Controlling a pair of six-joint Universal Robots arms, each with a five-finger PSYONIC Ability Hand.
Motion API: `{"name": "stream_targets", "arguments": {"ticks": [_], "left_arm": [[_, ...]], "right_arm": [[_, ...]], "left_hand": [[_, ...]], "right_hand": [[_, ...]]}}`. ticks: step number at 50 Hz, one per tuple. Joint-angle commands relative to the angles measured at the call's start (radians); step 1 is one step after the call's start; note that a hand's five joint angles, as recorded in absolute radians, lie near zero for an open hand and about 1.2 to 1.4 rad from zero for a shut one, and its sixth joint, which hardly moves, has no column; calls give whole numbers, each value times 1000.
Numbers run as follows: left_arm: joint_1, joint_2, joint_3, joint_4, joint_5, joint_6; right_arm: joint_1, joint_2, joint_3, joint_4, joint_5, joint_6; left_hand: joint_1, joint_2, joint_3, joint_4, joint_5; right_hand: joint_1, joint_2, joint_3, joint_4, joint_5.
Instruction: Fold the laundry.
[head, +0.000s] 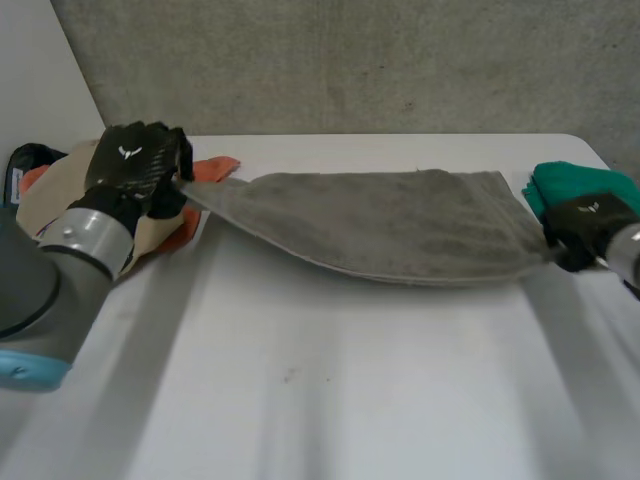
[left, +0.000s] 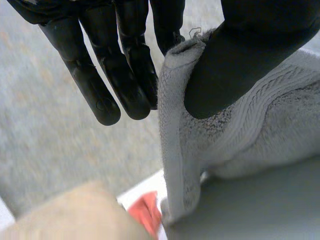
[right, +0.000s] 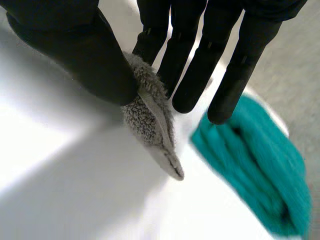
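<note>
A grey towel (head: 390, 225) stretches across the far part of the white table (head: 330, 390), held up at both ends and sagging in the middle. My left hand (head: 135, 170) pinches its left corner; in the left wrist view the thumb (left: 240, 55) presses the grey towel (left: 235, 140) against the fingers (left: 125, 65). At the towel's right end my right hand (head: 585, 225) grips the other corner. The right wrist view shows that corner of the grey towel (right: 150, 115) caught between the thumb (right: 80, 50) and the fingers (right: 190, 60).
A pile of beige and orange laundry (head: 180, 215) lies at the far left beside my left hand. A folded teal cloth (head: 575, 185) sits at the far right, just behind my right hand, and shows as the teal cloth (right: 260, 170) under its fingertips.
</note>
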Motion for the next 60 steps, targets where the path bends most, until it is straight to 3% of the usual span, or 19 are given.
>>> {"name": "stream_targets", "arguments": {"ticks": [1,5,10,15,19,30,40,41,42,43,48,52,57,60], "left_arm": [[44,156,-73,-440,9,55],[47,181,-141,-629,24,236],[41,158,-187,-597,37,397],[31,17,-143,-406,34,364],[24,-138,-22,-257,21,298],[23,-419,294,-161,-14,276],[3,-679,632,-155,-52,272],[1,-692,653,-155,-51,270],[-3,-712,685,-155,-48,272],[-9,-716,696,-155,-46,272],[-40,-707,700,-151,-37,269],[-46,-612,631,-158,-40,252],[-35,-433,453,-151,-34,177],[-34,-378,391,-151,-31,140]], "right_arm": [[-123,-216,175,381,20,-521],[-163,-270,223,383,-24,-549],[-157,-244,235,294,-70,-524],[-132,-94,165,130,-46,-417],[-38,9,74,-9,5,-317],[69,212,-90,-425,30,-283],[102,454,-335,-498,68,-286],[104,473,-355,-499,74,-286],[109,500,-392,-501,95,-286],[113,509,-406,-504,108,-286],[132,479,-402,-508,155,-248],[127,353,-301,-490,145,-112],[84,108,-150,-348,67,51],[15,68,-104,-242,13,77]], "left_hand": [[236,196,201,193,228],[236,196,201,193,228],[236,196,201,193,228],[236,196,201,193,228],[236,196,201,193,228],[236,196,201,193,228],[236,196,201,193,228],[236,196,201,193,228],[-522,-562,-557,-565,-530],[-904,-944,-940,-948,-913],[-985,-1025,-1021,-1029,-994],[-985,-1025,-1021,-1029,-994],[-985,-1025,-1021,-1029,-994],[-985,-1025,-1021,-1029,-994]], "right_hand": [[280,219,210,199,212],[280,219,210,199,212],[280,219,210,199,212],[280,219,210,199,212],[280,219,210,199,212],[280,219,210,199,212],[280,219,210,199,212],[121,60,51,40,53],[-752,-813,-823,-833,-821],[-942,-1002,-1012,-1023,-1010],[-942,-1002,-1012,-1023,-1010],[-942,-1002,-1012,-1023,-1010],[-942,-1002,-1012,-1023,-1010],[-847,-908,-917,-928,-915]]}}
